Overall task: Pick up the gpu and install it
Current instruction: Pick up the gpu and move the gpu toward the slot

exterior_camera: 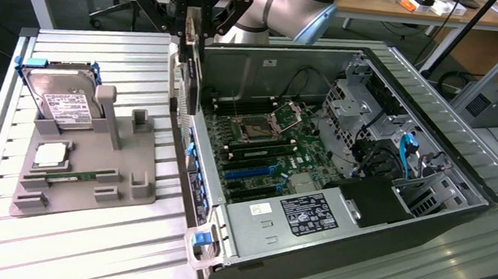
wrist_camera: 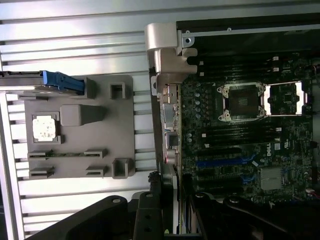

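status: gripped gpu (exterior_camera: 190, 51) edge-on between fingers (exterior_camera: 163, 14) of gripper (exterior_camera: 192, 34), held it upright over rear wall of open pc case (exterior_camera: 420, 226), beside motherboard (exterior_camera: 257, 153); saw hard drive (exterior_camera: 60, 101) at exterior view's left.

only legible text: DELL logo on motherboard; white label on hard drive (exterior_camera: 65, 108), black sticker on power supply (exterior_camera: 312, 214), rest of motherboard (wrist_camera: 240, 145) silkscreen, all too small to read.

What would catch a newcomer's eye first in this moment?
The hand, at the top of the exterior view, grips the gpu edge-on over the rear wall of the open computer case. Inside, the motherboard lies bare; on the exterior view's left a grey holder carries a hard drive.
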Controlling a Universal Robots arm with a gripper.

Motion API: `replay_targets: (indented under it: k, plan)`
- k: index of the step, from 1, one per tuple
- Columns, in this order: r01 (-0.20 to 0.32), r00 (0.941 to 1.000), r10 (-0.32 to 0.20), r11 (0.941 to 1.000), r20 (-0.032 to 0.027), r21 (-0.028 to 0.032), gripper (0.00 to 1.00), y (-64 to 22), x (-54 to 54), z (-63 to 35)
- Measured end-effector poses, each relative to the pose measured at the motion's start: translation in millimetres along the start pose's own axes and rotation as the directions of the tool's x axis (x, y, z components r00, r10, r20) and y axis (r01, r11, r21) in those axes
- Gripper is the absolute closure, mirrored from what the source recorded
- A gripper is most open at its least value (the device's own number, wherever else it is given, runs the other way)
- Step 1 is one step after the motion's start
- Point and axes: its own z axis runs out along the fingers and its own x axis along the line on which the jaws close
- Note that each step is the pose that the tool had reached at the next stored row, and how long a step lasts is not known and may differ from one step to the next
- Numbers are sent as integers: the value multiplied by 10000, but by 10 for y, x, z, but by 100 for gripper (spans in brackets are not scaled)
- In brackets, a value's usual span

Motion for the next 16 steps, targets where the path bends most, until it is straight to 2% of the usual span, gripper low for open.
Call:
replay_targets:
  k: [16]
  plan:
    - [0,10000,0,10000,0,0,73,10,-128,4]
